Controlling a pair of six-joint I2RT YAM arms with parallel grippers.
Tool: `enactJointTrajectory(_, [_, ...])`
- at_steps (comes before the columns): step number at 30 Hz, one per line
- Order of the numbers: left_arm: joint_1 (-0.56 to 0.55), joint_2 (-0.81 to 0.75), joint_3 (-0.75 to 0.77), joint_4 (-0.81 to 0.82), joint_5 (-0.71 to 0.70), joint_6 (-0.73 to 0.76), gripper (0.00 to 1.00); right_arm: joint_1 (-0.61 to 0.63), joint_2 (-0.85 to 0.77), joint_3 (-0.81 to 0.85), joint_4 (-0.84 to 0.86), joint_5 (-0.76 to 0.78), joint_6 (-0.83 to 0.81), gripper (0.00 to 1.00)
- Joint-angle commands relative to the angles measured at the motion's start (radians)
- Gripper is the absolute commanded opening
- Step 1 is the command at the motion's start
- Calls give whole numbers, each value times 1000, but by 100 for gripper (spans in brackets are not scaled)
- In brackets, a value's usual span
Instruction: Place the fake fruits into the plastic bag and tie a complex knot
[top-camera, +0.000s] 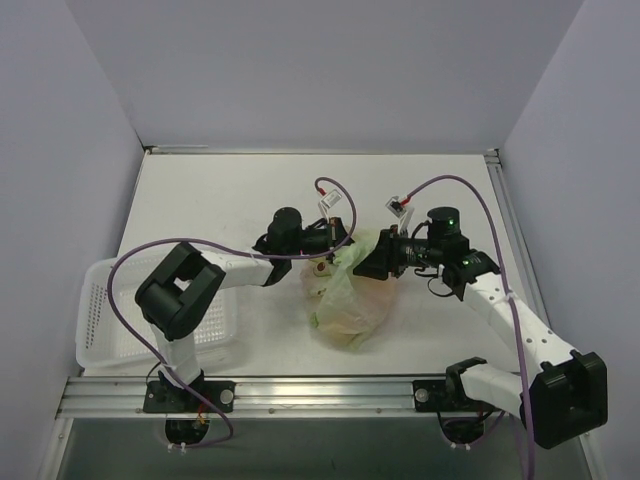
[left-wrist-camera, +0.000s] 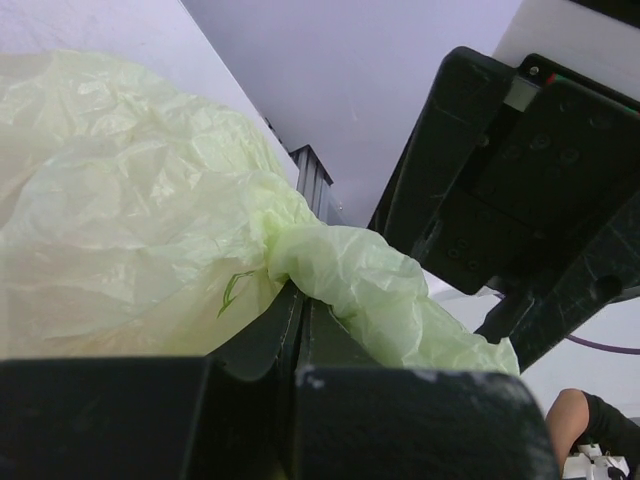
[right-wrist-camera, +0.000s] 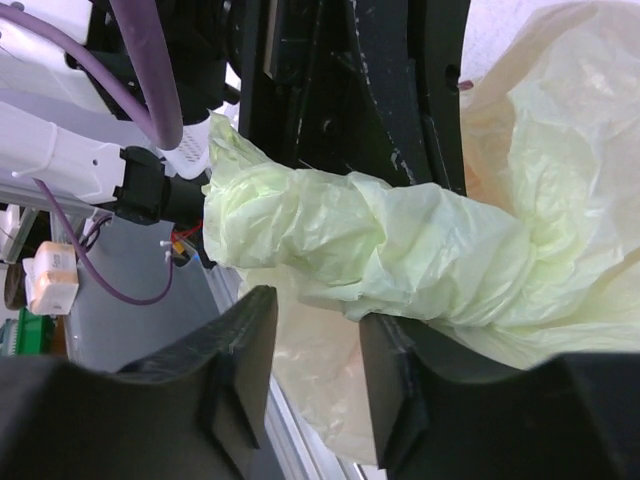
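Though it is unreadable, green print (left-wrist-camera: 232, 290) marks the plastic bag (left-wrist-camera: 120, 220).

The left arm (top-camera: 235, 268) and right arm (top-camera: 515, 315) have white links, black joint blocks and looping purple cables (top-camera: 112, 290). The fingers (right-wrist-camera: 235, 350) are black.

Top view: we look down from high behind arm bases (top-camera: 190, 395), facing far wall (top-camera: 320, 70); whole table (top-camera: 200, 200) in frame, everything small. Left wrist view: we sit low, very near, facing rightward along table. Right wrist view: we sit equally near, facing leftward, opposite way. All three views share bag (top-camera: 350, 305); both wrist views share its twisted neck (left-wrist-camera: 370, 290), filling frame.
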Motion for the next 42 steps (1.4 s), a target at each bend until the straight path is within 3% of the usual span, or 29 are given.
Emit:
enactJointTrajectory(1, [-4,-3,38,148,-8,-55,0,-9,-17,63,-67,-21,-79,41])
enactJointTrajectory(6, [0,-11,28,155,3,-62,0,-142,-53,150,-265,-62,-144,58])
enactJointTrajectory(9, [0,-17,20,159,4,-64,0,-233,-69,224,-342,-110,-168,61])
enactJointTrajectory(14, [3,-23,12,159,7,-62,0,-310,-105,236,-389,-93,-194,44])
enactJointTrajectory(15, [3,-23,11,159,9,-62,0,-313,-106,226,-391,-75,-222,34])
enactJointTrajectory(17, [3,-23,12,159,7,-61,0,-311,-98,207,-389,14,-234,27])
enactJointTrajectory(18, [4,-25,14,159,9,-61,0,-311,-87,193,-389,35,-251,18])
enactJointTrajectory(20, [4,-25,15,157,15,-59,0,-296,-55,183,-380,110,-260,16])
enactJointTrajectory(23, [3,-26,14,159,21,-58,0,-246,-29,172,-369,137,-285,24])
enactJointTrajectory(24, [3,-25,14,157,21,-56,0,-224,-26,170,-365,138,-285,35])
enactJointTrajectory(27, [4,-19,14,159,17,-56,0,-132,-38,141,-314,150,-271,51])
enactJointTrajectory(36, [-13,-12,14,194,47,-82,0,-40,58,178,-204,175,-184,64])
enactJointTrajectory(38, [-20,-14,11,200,49,-81,0,-31,85,189,-168,144,-156,60])
enactJointTrajectory(39, [-22,-15,3,200,43,-79,0,-21,91,202,-162,141,-136,43])
enactJointTrajectory(42, [-19,-17,-5,182,6,-68,0,15,94,227,-164,143,-101,18])
